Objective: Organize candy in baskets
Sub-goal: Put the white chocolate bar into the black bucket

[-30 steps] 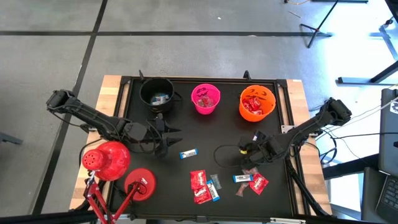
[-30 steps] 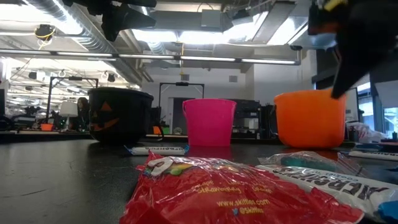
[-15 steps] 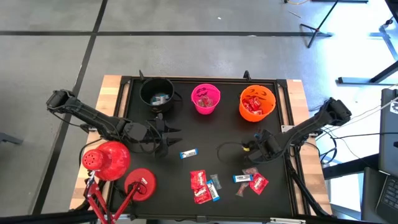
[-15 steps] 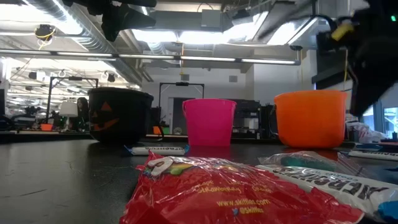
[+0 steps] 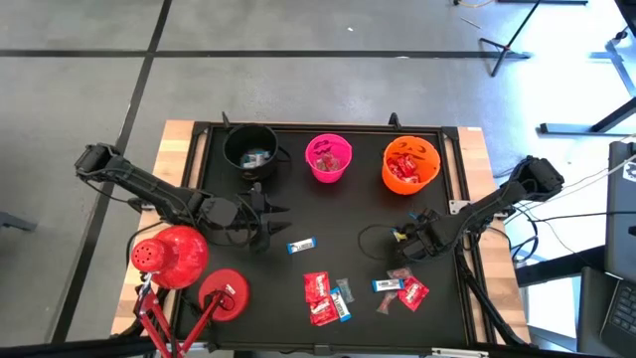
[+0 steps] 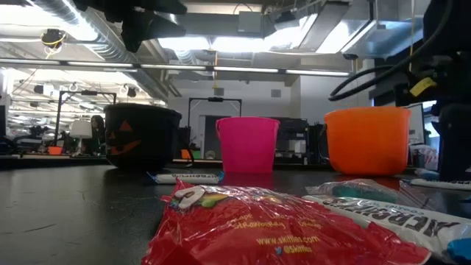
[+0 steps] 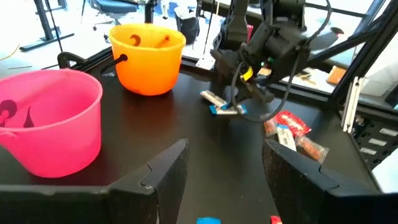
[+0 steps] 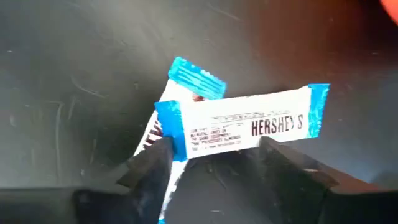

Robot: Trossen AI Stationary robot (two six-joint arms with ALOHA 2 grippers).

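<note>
The right gripper (image 5: 415, 245) hangs low over the black mat (image 5: 328, 214), close to that mat's right rim, its fingers (image 8: 155, 165) spread apart and clasping nothing. Just ahead of its fingertips lie two blue-and-white bars (image 8: 239, 124), one across the other, flat on the mat. The orange bucket (image 5: 410, 165) stands beyond it toward the far edge, with open mat between. The left gripper (image 5: 270, 219) waits near the mat's left side, jaws apart and empty, with a lone blue-and-white bar (image 5: 300, 245) just beside it. The black cauldron (image 5: 250, 149) and pink bucket (image 5: 329, 158) sit beyond that gripper; each bucket holds some candy.

Between the two grippers, toward the near edge, lies a loose cluster of red packets (image 5: 318, 295) and more wrapped sweets. The table's wooden border (image 5: 175, 149) frames the mat; grey floor surrounds it.

In the low view a red packet (image 6: 272, 224) fills the foreground, and the right arm is cut off at the frame edge. Two red lamp heads (image 5: 171, 255) stand at the near left corner.
</note>
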